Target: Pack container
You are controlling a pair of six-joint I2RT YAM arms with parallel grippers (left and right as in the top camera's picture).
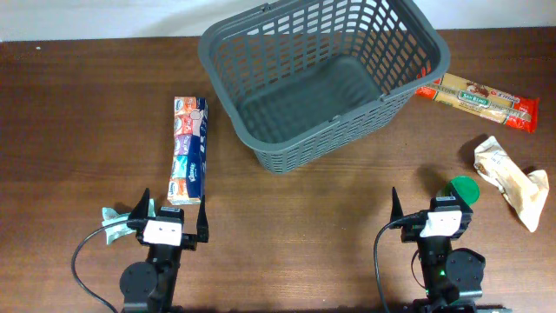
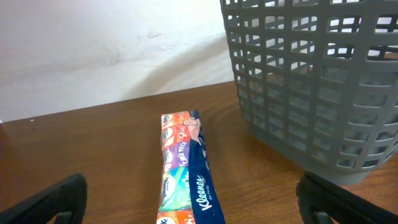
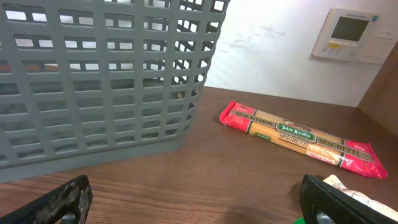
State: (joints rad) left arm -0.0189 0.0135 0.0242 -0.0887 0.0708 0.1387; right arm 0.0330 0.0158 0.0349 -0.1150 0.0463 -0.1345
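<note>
Well ahead, container (image 1: 300,143), apart from fingers (image 1: 203,224)

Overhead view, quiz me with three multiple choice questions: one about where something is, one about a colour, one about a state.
1. Where does the spaghetti pack lie relative to the basket?
A. Inside it
B. Outside it, off its right side
C. Underneath it

2. What colour is the round disc?
A. Yellow
B. Blue
C. Green

3. What state is the basket in?
A. Upright and empty
B. Upright with the tissue pack inside
C. Flipped upside down

Answers:
1 B, since the pack rests on the wood just past the basket's right rim.
2 C, since the disc shows plain green.
3 A, since the rim faces up and the bare bottom is all that shows inside.
</note>
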